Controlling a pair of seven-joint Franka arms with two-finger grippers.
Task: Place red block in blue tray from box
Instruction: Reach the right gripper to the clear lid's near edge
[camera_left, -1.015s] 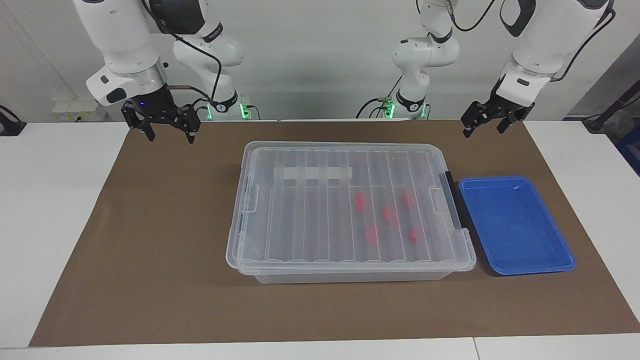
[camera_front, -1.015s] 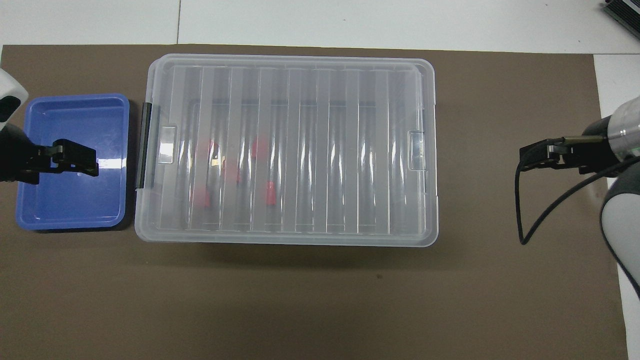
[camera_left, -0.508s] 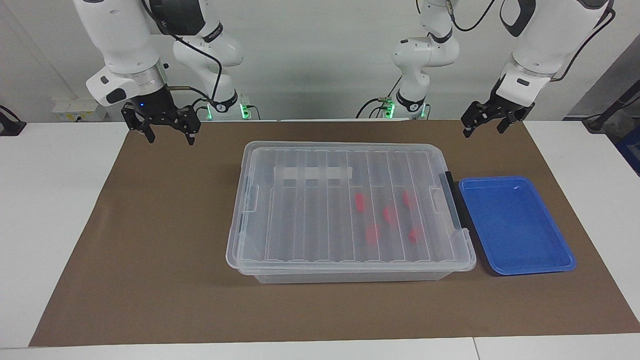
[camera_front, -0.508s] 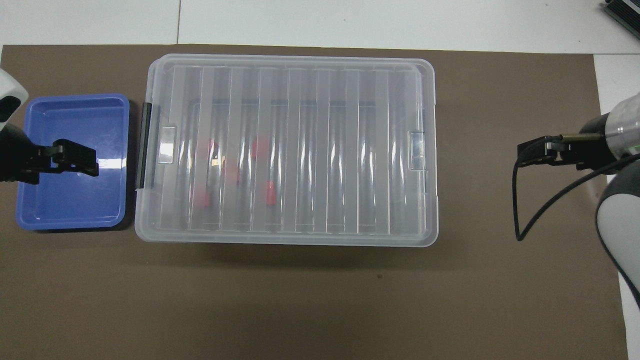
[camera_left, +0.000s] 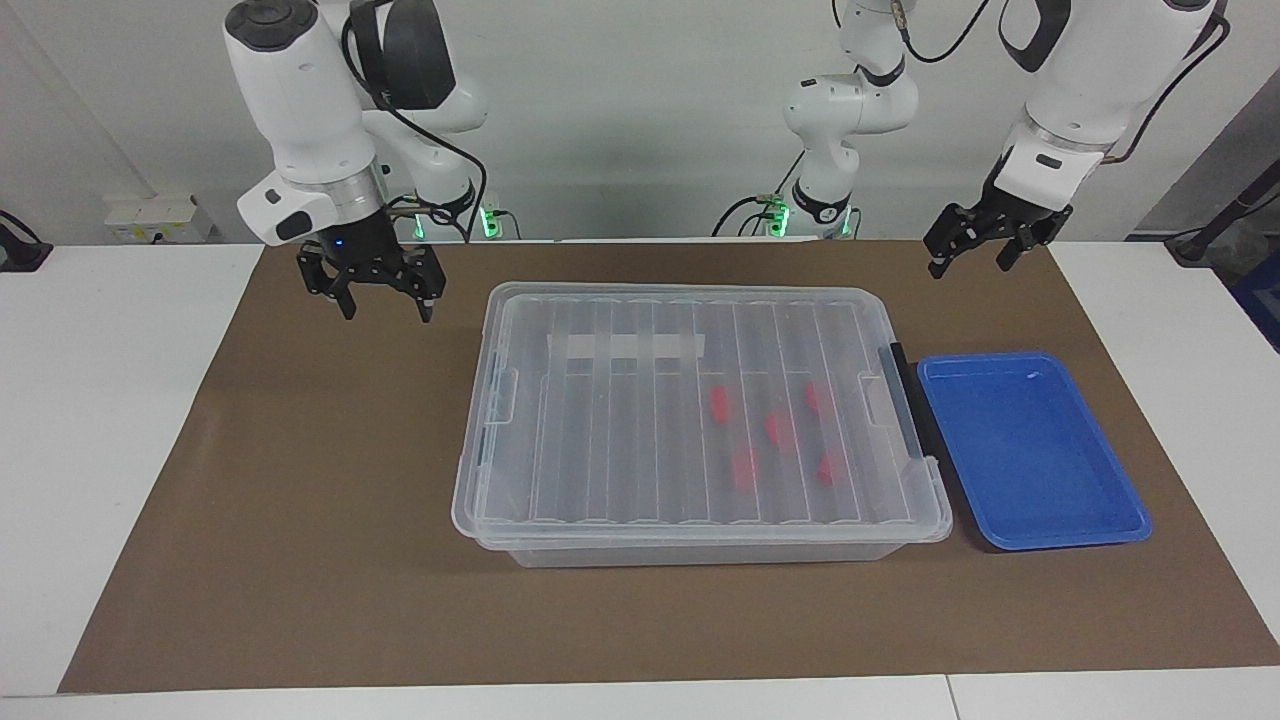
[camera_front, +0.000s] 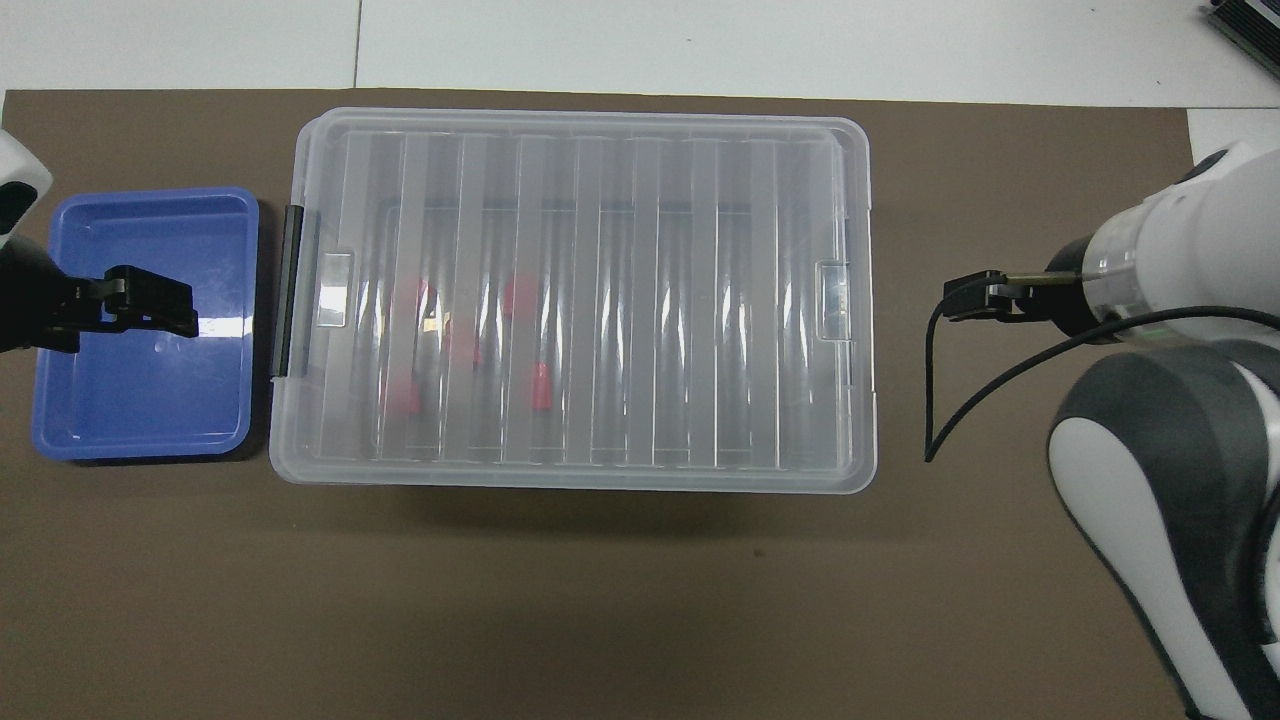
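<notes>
The box (camera_left: 620, 430) (camera_front: 640, 300) is a clear bin with its ribbed lid shut, lying mid-mat. Several red blocks (camera_left: 780, 430) (camera_front: 541, 388) show through the lid, at the end toward the blue tray. The blue tray (camera_left: 1030, 450) (camera_front: 140, 400) lies flat beside the box's black latch (camera_left: 905, 400), with nothing in it. My right gripper (camera_left: 387, 312) (camera_front: 975, 298) hangs open over the mat beside the box's other end, touching nothing. My left gripper (camera_left: 968, 266) (camera_front: 150, 308) waits open high over the tray's end of the mat, holding nothing.
A brown mat (camera_left: 300, 520) covers the white table (camera_left: 100, 400). A pale reflection shows on the lid. A black cable (camera_front: 935, 400) loops down from the right wrist.
The right arm has swung toward the box, bringing its gripper closer to the lid's end and slightly lower. The left arm has hardly moved. Both grippers stayed open.
</notes>
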